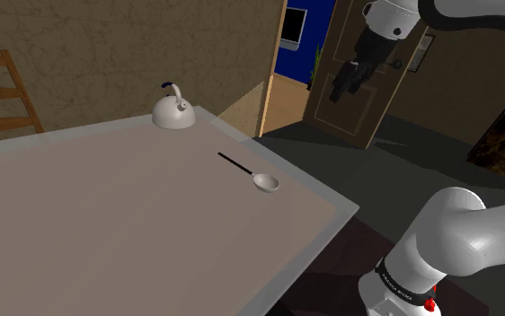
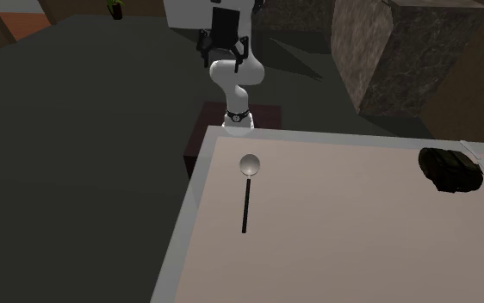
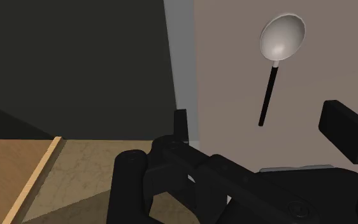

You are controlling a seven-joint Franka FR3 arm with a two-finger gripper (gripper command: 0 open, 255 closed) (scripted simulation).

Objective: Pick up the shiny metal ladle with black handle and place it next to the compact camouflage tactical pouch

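- The gripper (image 1: 340, 88) hangs high in the air, off past the table (image 1: 107, 224) edge in the shoulder view.
- Through the wrist view its fingers (image 3: 348, 130) stand wide apart, and there's nothing clasped between them!
- The ladle (image 2: 248, 176) lies flat on the table near the edge by the stand, with its bowl towards the robot and its thin black handle pointing away.
- The dark pouch (image 2: 449, 170) sits at the second exterior view's right, well apart from the ladle.
- A pale kettle (image 1: 172, 110) stands at the table's far corner in the shoulder view.
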